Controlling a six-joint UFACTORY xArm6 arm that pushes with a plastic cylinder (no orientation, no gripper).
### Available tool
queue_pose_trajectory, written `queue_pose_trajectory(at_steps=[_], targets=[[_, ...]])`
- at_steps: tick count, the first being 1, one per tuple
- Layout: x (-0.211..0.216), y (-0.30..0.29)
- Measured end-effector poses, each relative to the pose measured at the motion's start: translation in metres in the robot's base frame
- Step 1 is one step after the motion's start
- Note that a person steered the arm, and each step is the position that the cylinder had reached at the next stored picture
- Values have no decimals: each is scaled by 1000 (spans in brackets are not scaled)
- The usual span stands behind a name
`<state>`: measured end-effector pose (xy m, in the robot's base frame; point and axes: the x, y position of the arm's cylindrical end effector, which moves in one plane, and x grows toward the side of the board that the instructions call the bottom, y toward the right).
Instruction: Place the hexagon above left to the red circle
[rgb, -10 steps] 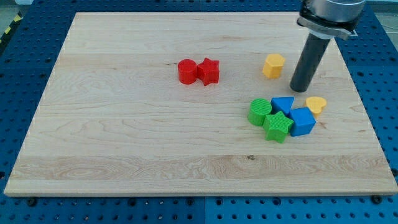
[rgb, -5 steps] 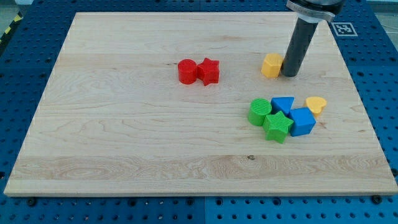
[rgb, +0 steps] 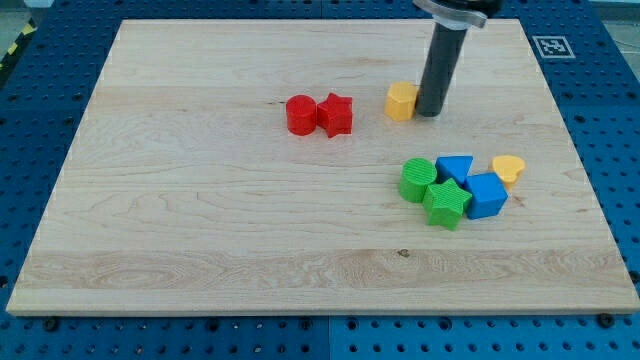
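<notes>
The yellow hexagon (rgb: 401, 101) lies on the wooden board, right of the middle near the view's top. My tip (rgb: 429, 112) touches its right side. The red circle (rgb: 301, 114) lies to the hexagon's left, near the board's middle, with a red star (rgb: 336, 114) touching its right side, between it and the hexagon.
A cluster sits at the view's lower right: a green circle (rgb: 417, 180), a green star (rgb: 446, 203), a blue triangle (rgb: 455, 168), a blue cube (rgb: 486, 195) and a yellow heart (rgb: 509, 168). The board's top edge (rgb: 320, 20) is close behind the rod.
My tip has moved up and to the left, met the yellow hexagon's right side and pushed it left toward the red star.
</notes>
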<state>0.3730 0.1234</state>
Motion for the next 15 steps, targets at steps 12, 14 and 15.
queue_pose_trajectory(at_steps=[12, 14, 15], targets=[[-26, -112], [-44, -126], [-66, -127]])
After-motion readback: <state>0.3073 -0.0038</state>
